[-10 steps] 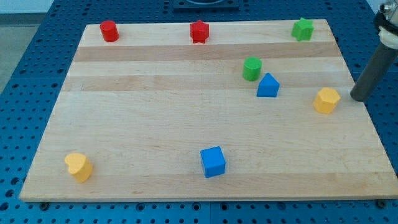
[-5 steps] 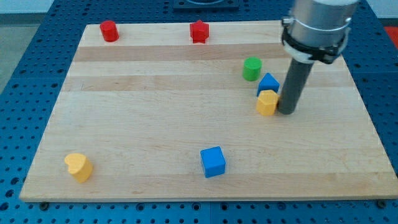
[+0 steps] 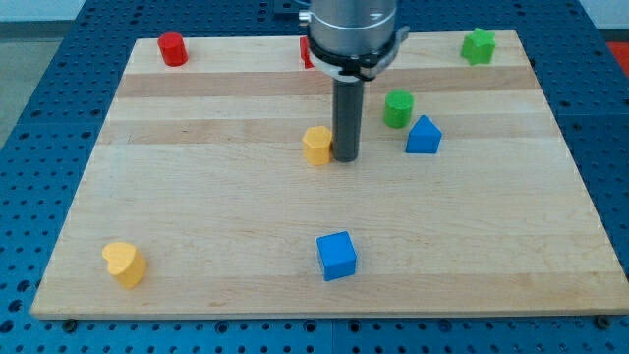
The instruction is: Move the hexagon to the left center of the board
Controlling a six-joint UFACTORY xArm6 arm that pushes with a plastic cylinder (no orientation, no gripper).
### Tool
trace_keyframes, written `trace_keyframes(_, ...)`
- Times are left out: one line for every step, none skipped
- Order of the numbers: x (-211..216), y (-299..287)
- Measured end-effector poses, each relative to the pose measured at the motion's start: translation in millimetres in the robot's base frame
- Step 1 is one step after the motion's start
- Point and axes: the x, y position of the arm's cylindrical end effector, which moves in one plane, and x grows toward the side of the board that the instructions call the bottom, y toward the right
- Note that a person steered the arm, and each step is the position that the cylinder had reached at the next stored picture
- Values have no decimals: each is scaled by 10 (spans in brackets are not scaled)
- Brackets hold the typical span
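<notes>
1. Near the middle of the wooden board (image 3: 197, 206), a little toward the view's top, my tip (image 3: 345, 158) stands on the wood, touching the right side of the yellow hexagon (image 3: 317, 145). As a plain rod it has nothing to open or close; it simply presses against that block.
2. No brand, label or writing can be read on the board, the blocks or the rod's collar.
3. To the view's left of the yellow hexagon the wood lies bare all the way to the left edge.
4. To the view's right of my tip stand the green cylinder (image 3: 398, 108) and, just below it, the blue triangle block (image 3: 424, 136), both apart from the rod.
5. Along the top edge sit the red cylinder (image 3: 173, 48) at the left, a red block (image 3: 307, 51) mostly hidden behind the rod's collar, and the green star block (image 3: 479, 45) at the right.
6. Toward the bottom edge are the yellow heart-like block (image 3: 124, 264) in the left corner and the blue cube (image 3: 336, 256) near the centre, both well apart from the hexagon.
</notes>
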Motion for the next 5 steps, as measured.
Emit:
trace_keyframes(-85,-262)
trace_keyframes(-183,-507)
trace_keyframes(-338,-666)
trace_keyframes(-454,-761)
trace_keyframes(-464,-914)
